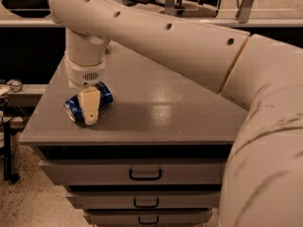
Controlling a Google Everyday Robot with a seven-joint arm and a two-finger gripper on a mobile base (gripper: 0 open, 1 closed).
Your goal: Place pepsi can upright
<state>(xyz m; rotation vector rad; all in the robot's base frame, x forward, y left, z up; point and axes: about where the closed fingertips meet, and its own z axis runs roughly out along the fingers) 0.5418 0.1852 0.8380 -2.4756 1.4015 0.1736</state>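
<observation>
The pepsi can [105,96] is dark blue with a silver end and lies on its side near the front left corner of the grey cabinet top [156,112]. Its silver end faces the left front. My gripper [89,113] hangs down at a slight tilt from the large white arm and sits right over the middle of the can, covering its centre. The blue ends of the can show on both sides of the gripper. The can rests on the surface.
The cabinet's front edge and left edge run close to the can. Below are drawers with dark handles [145,174]. My white arm [189,46] spans the back and right of the top. A low shelf with small items [14,85] stands at far left.
</observation>
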